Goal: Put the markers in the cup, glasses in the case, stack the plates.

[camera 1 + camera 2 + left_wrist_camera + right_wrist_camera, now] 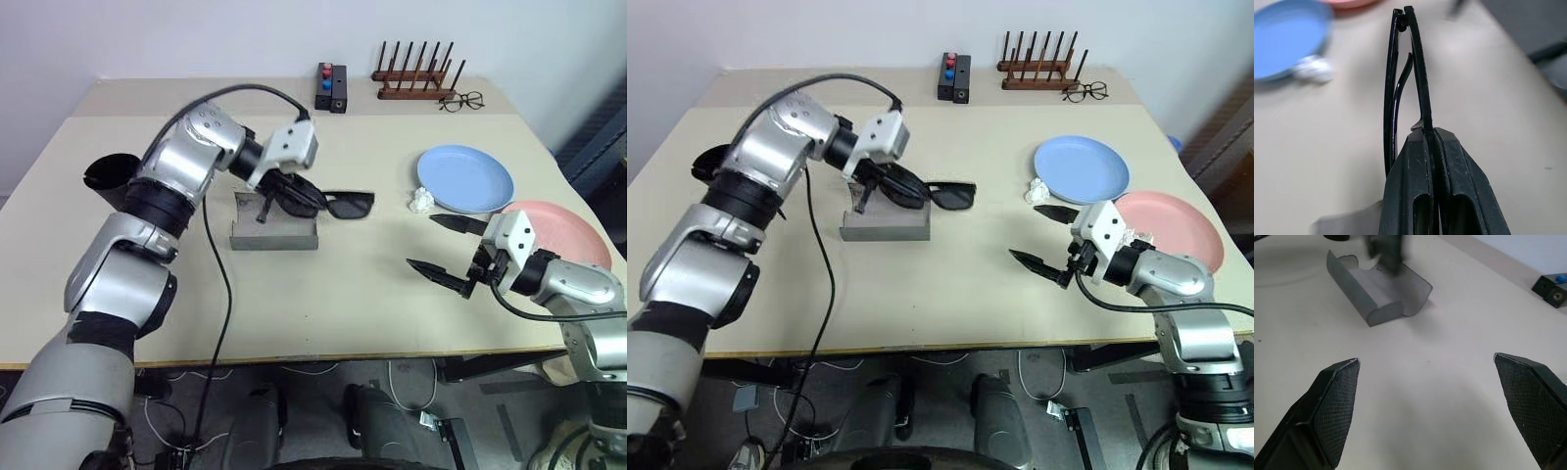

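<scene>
left eye view looks down on a pale beige table [323,294] set against a plain light wall, with cables and dark floor below its front edge. the left gripper [277,196] has its fingers clamped on the front frame of the black glasses [328,202], which hang in the air just over the open grey case [274,231]; left wrist view shows the frame pinched edge-on between the two fingers [1459,186]. the black cup [110,174] stands at the table's left edge. the light blue plate [468,178] lies on the right side of the table with a small crumpled white scrap [422,201] touching its near rim, and the pink plate [563,230] lies just beside it, nearer the right edge. the right gripper [446,250] hovers low over bare table in front of the plates, fingers wide apart. at the far edge sit a small black box [331,88], a wooden rack [416,76] of upright pegs and thin-rimmed spectacles [460,100].
</scene>
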`<state>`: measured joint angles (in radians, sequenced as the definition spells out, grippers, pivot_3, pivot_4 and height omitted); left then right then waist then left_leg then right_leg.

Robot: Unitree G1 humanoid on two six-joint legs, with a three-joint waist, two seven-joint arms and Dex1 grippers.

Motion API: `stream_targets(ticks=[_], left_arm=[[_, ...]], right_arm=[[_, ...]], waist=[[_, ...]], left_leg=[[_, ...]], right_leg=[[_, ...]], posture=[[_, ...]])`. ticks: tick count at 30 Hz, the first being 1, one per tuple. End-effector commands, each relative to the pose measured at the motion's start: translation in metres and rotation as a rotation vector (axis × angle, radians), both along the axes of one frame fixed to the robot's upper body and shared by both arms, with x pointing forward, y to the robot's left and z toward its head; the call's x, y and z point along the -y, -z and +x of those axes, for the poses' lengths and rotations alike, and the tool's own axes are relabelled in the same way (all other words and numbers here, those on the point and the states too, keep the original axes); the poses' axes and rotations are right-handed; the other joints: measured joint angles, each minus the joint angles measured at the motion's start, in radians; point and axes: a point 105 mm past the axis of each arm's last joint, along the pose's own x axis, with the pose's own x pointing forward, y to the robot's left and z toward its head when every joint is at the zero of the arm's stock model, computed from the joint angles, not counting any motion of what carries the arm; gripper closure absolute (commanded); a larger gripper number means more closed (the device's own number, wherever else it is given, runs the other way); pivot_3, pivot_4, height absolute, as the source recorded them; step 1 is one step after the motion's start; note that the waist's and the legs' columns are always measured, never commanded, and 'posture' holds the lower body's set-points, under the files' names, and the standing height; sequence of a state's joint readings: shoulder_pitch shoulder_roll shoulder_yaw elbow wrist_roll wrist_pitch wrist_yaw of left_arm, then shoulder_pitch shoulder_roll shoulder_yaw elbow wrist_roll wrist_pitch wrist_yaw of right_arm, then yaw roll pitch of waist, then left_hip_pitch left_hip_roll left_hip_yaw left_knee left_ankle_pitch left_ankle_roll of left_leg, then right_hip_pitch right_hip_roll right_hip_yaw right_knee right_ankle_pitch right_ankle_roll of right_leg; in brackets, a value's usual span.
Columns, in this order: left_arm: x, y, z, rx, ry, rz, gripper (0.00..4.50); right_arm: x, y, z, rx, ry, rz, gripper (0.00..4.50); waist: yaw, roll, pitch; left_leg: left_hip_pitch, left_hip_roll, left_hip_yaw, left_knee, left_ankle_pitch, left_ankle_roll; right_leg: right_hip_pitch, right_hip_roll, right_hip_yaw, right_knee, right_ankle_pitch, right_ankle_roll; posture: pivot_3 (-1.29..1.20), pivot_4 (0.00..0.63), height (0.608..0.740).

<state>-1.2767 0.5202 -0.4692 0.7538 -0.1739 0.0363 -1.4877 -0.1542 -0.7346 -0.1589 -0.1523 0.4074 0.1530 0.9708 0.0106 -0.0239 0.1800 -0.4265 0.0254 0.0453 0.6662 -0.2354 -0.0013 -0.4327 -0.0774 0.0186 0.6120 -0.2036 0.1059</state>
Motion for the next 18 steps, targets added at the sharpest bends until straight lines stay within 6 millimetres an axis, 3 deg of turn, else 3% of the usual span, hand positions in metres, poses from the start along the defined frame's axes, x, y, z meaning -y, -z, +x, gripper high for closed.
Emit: stream_targets(ticks=[1,7,12,18], left_arm=[[-0.019,-0.010,0.012,0.049,-0.074,0.024,4.49],[-0.053,0.010,0.013,-0.005,-0.118,0.154,4.49],[-0.064,0.023,0.015,-0.037,-0.158,0.185,4.49],[-0.063,0.032,0.012,-0.057,-0.150,0.187,4.49]], right_arm=[[-0.002,-0.010,0.003,0.051,-0.015,0.002,0.00],[-0.005,-0.009,0.006,0.056,-0.024,0.005,0.00],[-0.005,-0.009,0.006,0.059,-0.024,0.010,0.00],[-0.005,-0.007,0.003,0.053,-0.027,0.014,0.00]], waist=[[0.000,0.000,0.000],[0.001,0.000,0.000],[0.002,0.000,0.000],[0.001,0.000,0.000]], left_leg=[[0.000,0.000,0.000,0.000,0.000,0.000],[-0.001,0.000,0.000,0.000,0.000,0.000],[-0.001,0.000,0.000,0.000,0.000,0.000],[-0.001,0.000,0.000,0.000,0.000,0.000]], right_leg=[[0.000,0.000,0.000,0.000,0.000,0.000],[-0.001,0.000,0.000,0.000,0.000,0.000],[-0.001,-0.001,0.000,0.000,0.000,0.000],[-0.001,0.000,0.000,0.001,0.000,0.000]], posture=[[0.00,0.150,0.740],[0.00,0.150,0.740],[0.00,0.150,0.740],[0.00,0.150,0.740]])
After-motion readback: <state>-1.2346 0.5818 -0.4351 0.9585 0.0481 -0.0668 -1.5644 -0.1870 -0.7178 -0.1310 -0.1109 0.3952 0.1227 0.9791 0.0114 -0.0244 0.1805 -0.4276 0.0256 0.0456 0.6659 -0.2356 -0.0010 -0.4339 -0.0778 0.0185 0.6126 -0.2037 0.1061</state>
